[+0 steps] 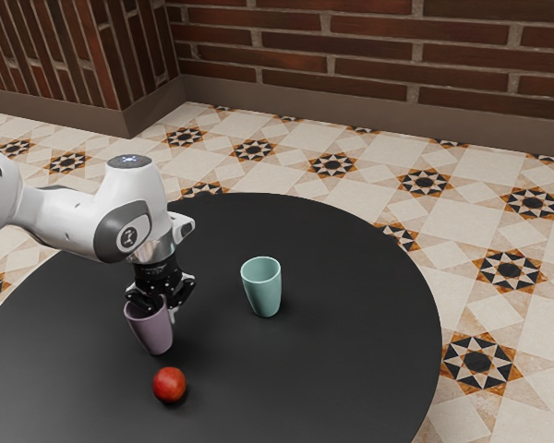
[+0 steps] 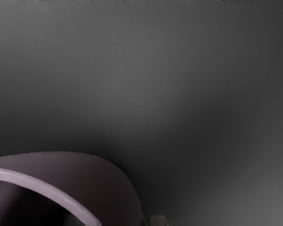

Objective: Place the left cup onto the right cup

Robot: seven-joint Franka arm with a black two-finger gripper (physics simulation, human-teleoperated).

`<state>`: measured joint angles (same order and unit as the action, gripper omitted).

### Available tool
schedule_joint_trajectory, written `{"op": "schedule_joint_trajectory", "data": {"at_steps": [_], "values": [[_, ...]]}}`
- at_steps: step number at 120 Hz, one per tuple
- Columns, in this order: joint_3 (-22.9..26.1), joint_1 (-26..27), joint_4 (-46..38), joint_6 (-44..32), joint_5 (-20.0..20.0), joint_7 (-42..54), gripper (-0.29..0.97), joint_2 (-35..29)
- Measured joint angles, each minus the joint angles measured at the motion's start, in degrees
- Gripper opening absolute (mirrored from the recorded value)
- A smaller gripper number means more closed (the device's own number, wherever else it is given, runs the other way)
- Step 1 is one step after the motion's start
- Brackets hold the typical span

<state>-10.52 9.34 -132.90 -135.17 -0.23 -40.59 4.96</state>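
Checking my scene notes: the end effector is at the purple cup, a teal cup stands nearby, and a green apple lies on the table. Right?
No: the exterior view shows the apple is red, not green. The rest holds.

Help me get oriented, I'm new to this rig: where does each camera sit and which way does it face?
Exterior view: beside and above the table, facing down across it toward the brick wall; the arm enters from the exterior view's left, claw at the purple cup.
Wrist view: rides by the claw, facing down at the table past the purple cup's rim; a small grey bit beside it may be the claw's.
Shared: the purple cup and the table.
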Motion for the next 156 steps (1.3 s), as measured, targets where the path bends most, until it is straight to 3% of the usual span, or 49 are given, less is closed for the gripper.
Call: {"op": "schedule_joint_trajectory", "data": {"at_steps": [25, 44, 52, 67, 78, 129, 156], "values": [[0.05, 0.13, 0.78, 1.30, 1.45, -0.52, -0.10, -1.51], [1.15, -0.50, 8.53, 7.41, 1.68, -0.73, -0.10, -2.09], [2.53, -0.90, 13.71, 10.04, 1.74, -0.77, -0.10, -0.51], [6.30, 0.45, 32.16, 15.96, 1.68, -0.48, -0.10, 9.69], [8.15, 1.01, 38.21, 18.92, 1.52, -0.23, -0.10, 13.21], [9.12, 2.79, 40.60, 25.31, -1.63, 0.35, -0.10, 14.62], [9.12, 3.14, 45.85, 27.78, -1.87, 0.47, -0.10, 18.78]]}}
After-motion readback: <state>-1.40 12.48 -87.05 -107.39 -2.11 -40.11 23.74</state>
